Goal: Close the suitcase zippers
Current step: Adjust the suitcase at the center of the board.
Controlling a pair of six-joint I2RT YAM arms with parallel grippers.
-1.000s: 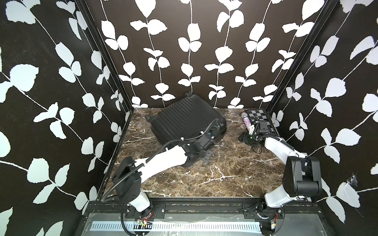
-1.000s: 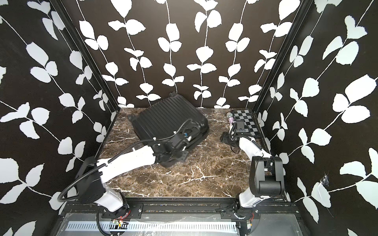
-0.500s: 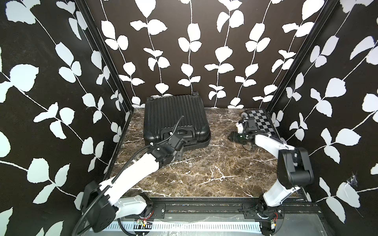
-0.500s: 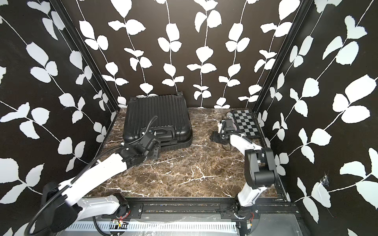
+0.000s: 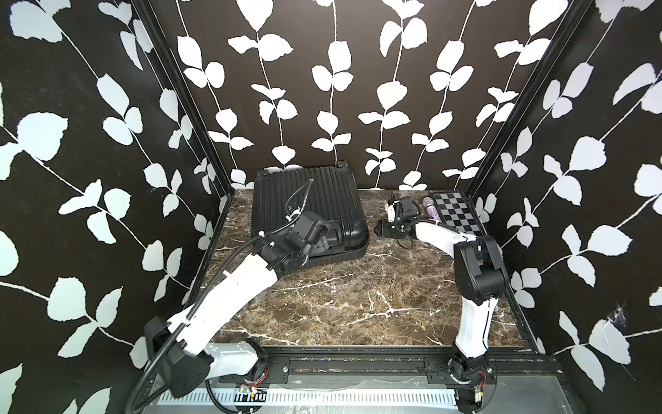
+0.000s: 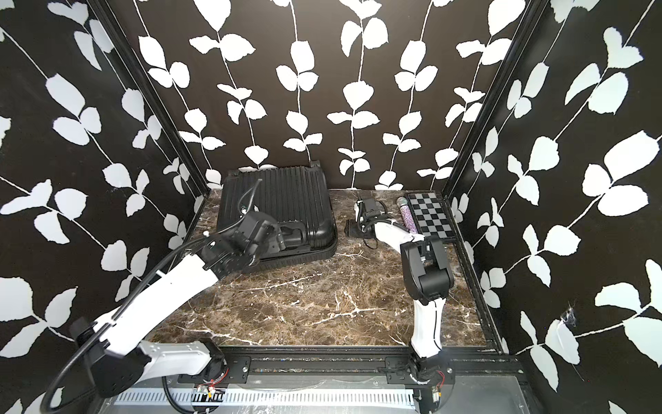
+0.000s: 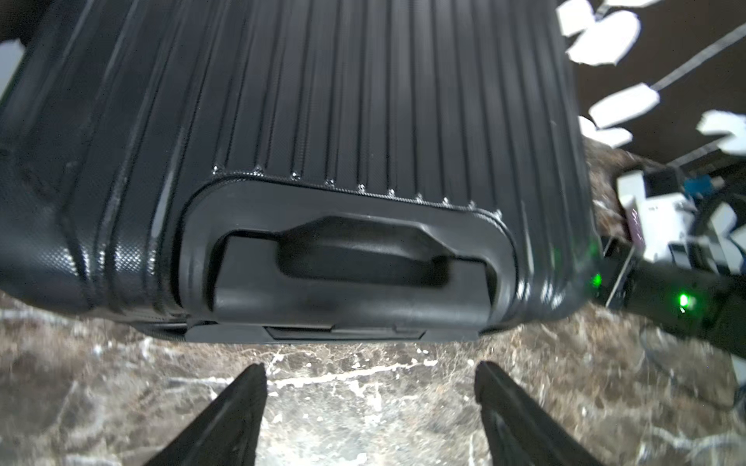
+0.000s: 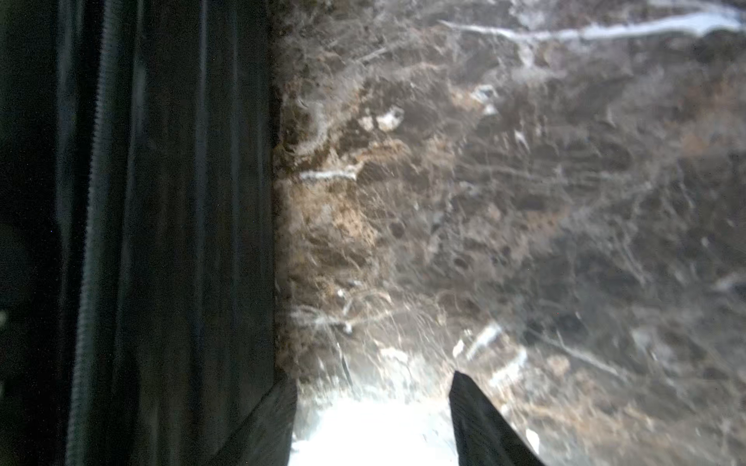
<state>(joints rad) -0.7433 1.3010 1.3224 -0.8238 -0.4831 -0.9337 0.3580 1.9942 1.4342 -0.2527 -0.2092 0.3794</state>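
The left arm reaches in from the near side of the suitcase (image 5: 308, 200). The left gripper (image 7: 369, 365) stands just short of the case's near end. Its two black fingers (image 7: 238, 407) are spread wide, with only bare marble between them, so it holds nothing. Straight ahead of them, in the left wrist view, is the recessed black handle (image 7: 351, 258), set into the end of the ribbed shell and not touched by either finger.

The suitcase lies flat with its ribbed side up, at the back of the marble table (image 5: 358, 304) and toward its left side. Its far end is close to the leaf-patterned back wall. In both top views the upper shell rests on the lower one, whose grooved rim shows along the near edge.

Just beside the suitcase's right side, low over the marble, sits the right gripper (image 8: 371, 379). Its fingers stand partly apart with nothing but tabletop in the gap. One finger is close against the case's dark side wall, though the blur does not show whether they touch. A fine toothed line running along that wall is probably the zippers (image 8: 86, 242), but the picture is too smeared to tell whether the track is done up.

Farther right of the suitcase, past the right arm's wrist, a glittery purple tube (image 5: 430, 209) lies beside a flat checkerboard (image 5: 455, 215) in the table's back right corner. Both are well apart from the case.
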